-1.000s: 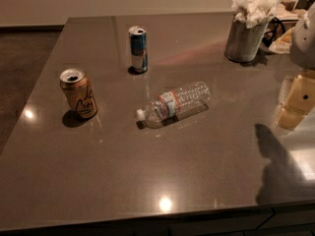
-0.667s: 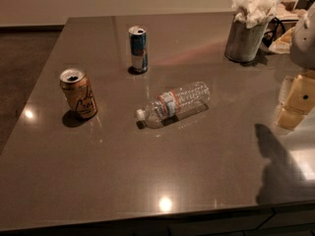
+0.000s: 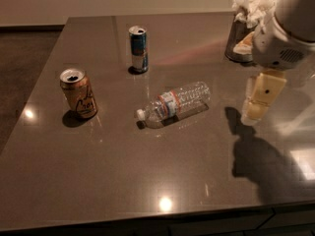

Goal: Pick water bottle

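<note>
The water bottle lies on its side on the table, and the gripper hangs well apart to the bottle's right, whether open or closed I cannot tell, so this looks like the approach, which likely calls for reaching toward the bottle and then lowering.

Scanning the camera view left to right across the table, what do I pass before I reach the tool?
In order: orange-gold can → blue-silver can → water bottle, lying on its side → tool, hanging over the right side of the table.
</note>
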You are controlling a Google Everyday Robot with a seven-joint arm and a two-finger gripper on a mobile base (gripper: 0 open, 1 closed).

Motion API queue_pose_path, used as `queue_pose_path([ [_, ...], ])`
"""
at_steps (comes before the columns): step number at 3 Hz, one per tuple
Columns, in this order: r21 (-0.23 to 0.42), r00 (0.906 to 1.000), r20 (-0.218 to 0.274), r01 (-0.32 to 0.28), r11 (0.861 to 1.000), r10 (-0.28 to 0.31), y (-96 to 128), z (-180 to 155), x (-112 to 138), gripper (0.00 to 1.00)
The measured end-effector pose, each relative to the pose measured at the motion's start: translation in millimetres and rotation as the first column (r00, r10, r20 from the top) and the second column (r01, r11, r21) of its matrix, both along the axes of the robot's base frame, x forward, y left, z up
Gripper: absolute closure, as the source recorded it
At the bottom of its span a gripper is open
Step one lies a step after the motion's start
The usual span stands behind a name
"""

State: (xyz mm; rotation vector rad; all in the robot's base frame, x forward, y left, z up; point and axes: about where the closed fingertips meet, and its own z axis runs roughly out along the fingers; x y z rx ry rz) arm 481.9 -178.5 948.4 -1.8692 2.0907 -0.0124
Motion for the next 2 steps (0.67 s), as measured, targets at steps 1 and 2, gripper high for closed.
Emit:
queue_pose_path([
  [1, 0.019, 0.9952, -0.009, -0.097, 0.995, 0.097, 29.2, -21.6, 23.6, 0.0],
  [2, 0.036, 0.9833, -0.02, -0.18, 0.983, 0.181, 60.3, -37.5, 40.4, 0.0],
])
